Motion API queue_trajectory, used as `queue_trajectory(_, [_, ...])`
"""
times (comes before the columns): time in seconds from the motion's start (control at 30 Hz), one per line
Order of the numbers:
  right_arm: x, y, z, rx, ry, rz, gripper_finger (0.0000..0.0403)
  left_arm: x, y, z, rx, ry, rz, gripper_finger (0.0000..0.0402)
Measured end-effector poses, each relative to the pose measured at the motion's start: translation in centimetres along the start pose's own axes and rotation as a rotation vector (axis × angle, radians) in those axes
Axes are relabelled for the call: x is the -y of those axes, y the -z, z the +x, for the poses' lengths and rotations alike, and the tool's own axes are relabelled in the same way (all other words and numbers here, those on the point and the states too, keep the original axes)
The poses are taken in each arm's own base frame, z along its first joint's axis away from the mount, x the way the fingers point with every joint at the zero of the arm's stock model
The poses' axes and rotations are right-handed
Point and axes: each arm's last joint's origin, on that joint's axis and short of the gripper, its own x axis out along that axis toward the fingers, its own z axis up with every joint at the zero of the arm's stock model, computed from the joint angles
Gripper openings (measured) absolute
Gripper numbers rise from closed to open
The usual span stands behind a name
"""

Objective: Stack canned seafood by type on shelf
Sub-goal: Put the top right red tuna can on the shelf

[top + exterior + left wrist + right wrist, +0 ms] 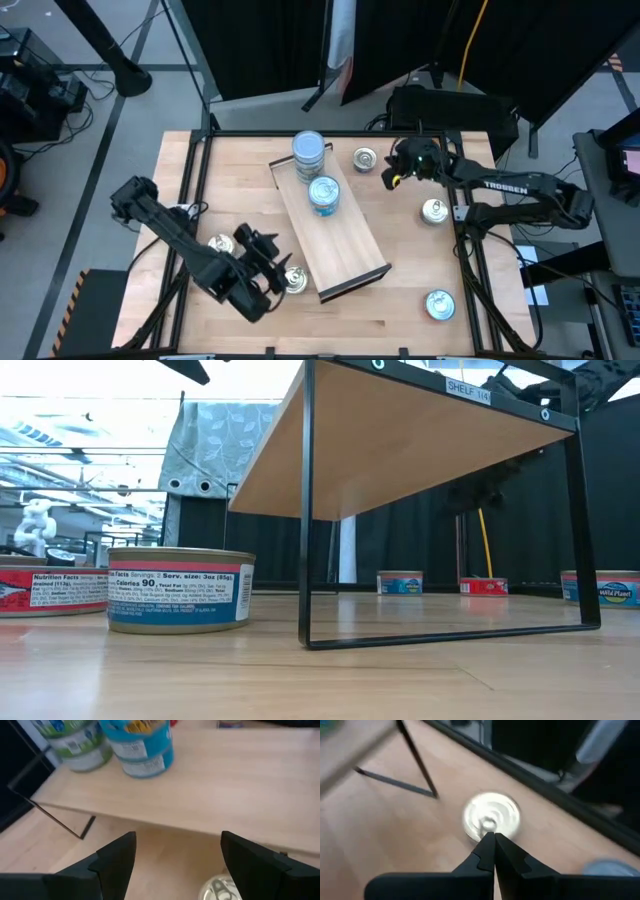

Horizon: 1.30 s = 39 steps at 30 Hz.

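"SHELF 1/4" on shelf [470, 387]; "TROSSEN" on right arm [505, 186]; "Calories 90" on tin [180, 590].

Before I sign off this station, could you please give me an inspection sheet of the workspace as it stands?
Surface: wooden tabletop, bare between the tins.
Shelf: shelf lies diagonally mid-table, raised on thin dark legs.
Stacks: two stacks on the shelf's far end, a green-labelled stack and a blue-labelled stack.
Loose tins: five on the tabletop, among them a silver tin near the right gripper and a tin by the left gripper.
Clutter: nothing seen.
Grippers: left gripper open, beside the shelf's near end; right gripper shut, empty, close to the silver tin.
Cables: a yellow cable behind the table.
Surroundings: black curtains behind.
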Motion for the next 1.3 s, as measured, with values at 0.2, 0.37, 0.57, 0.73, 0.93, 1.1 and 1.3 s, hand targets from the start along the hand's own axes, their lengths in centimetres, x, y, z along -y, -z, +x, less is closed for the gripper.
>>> queue_trajectory(0.2, [1.2, -0.4, -0.1, -0.111, 0.152, 0.097, 0.0006, 1.8, 2.3, 0.6, -0.030, -0.014, 0.033, 0.0290])
queue_trajectory(0.37, [1.4, 0.2, -0.5, -0.225, 0.190, 0.097, 0.0014, 1.6, 3.5, -0.2, -0.040, -0.048, 0.039, 0.0289])
queue_trajectory(0.57, [2.7, 0.9, 0.3, -0.303, 0.297, 0.106, 0.0002, 0.3, 4.0, -1.2, 0.018, -0.133, 0.042, 0.0289])
queue_trajectory(0.73, [3.4, 1.9, 1.9, -0.389, 0.346, 0.129, 0.0001, 0.2, 4.0, -1.1, 0.020, -0.145, 0.032, 0.0289])
queue_trajectory(0.93, [3.7, 2.9, 3.8, -0.441, 0.433, 0.106, 0.0000, 0.2, 4.0, -1.1, 0.020, -0.144, 0.030, 0.0289])
queue_trajectory(1.1, [3.8, 2.8, 4.5, -0.411, 0.463, 0.101, 0.0000, 0.2, 4.0, -1.1, 0.019, -0.144, 0.028, 0.0289])
queue_trajectory(1.3, [3.8, 2.7, 4.6, -0.393, 0.479, 0.099, 0.0000, 0.2, 4.0, -1.1, 0.018, -0.144, 0.028, 0.0289])
